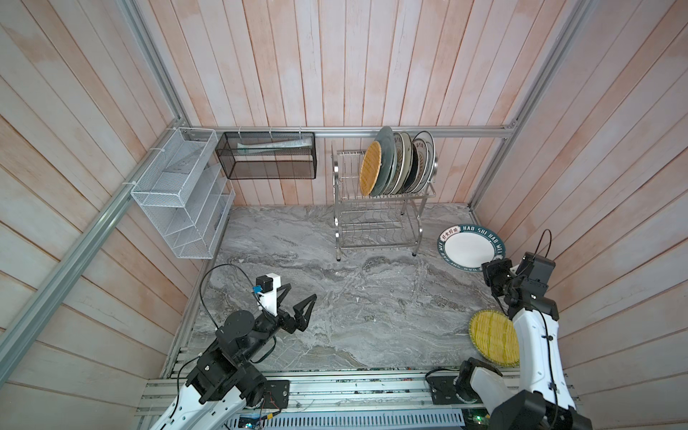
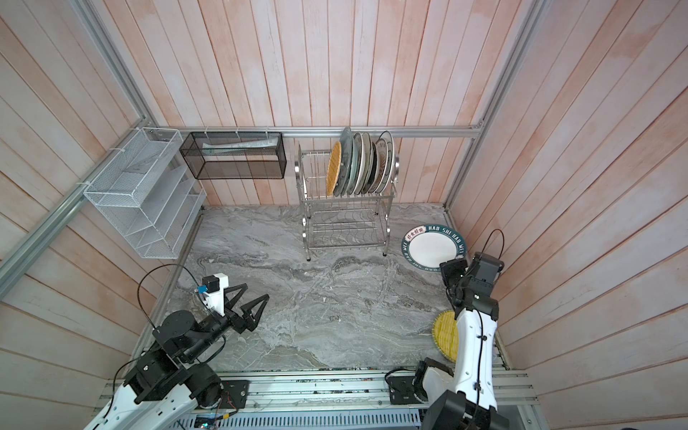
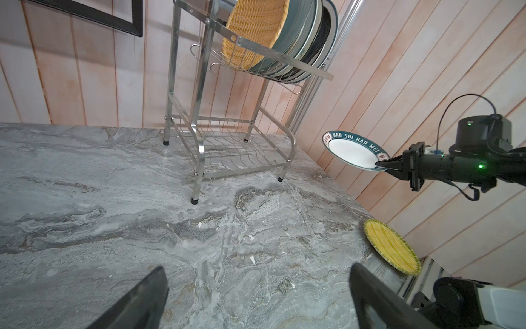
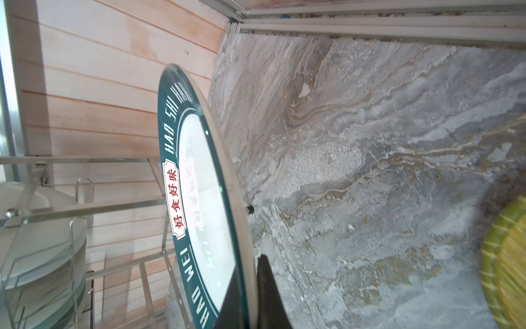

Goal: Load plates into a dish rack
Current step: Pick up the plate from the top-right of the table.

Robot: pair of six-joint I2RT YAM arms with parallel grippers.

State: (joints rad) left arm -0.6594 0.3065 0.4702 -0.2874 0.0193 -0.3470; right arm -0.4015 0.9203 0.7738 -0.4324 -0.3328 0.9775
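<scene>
Well left of the rack (image 1: pixel 379 197) and toward the table's front edge, we had the left gripper (image 1: pixel 301 290) hanging above bare table (image 1: pixel 335 305), jaws spread wide with nothing between them. On the rack's upper tier the left-hand slots stood free. Next came the orange plate (image 1: pixel 370 169), and from it to the right end a packed row of upright plates (image 1: pixel 404 163). The lower tier held nothing. Just right of the rack, clear of its legs, the white plate (image 1: pixel 469 247) with the teal rim was off the table and lay close to level, with our right gripper (image 3: pixel 382 165) clamped on its near edge. Further from the rack on that same side, by the table's front edge, the yellow plate (image 1: pixel 491 335) lay flat, waiting. We judged the step in hand to be carrying the white plate to the rack, with two plates left to load. The next move, as we saw it, called for tipping the plate onto its edge. It would then go above the top rail and leftward to a free slot beside the orange plate, or else into the lower tier. Room looked tight on the plate's right, where the wall (image 1: pixel 558 186) ran close, and the rack's right post stood near its far rim. Leftward, over the table in front of the rack, the way was open.
</scene>
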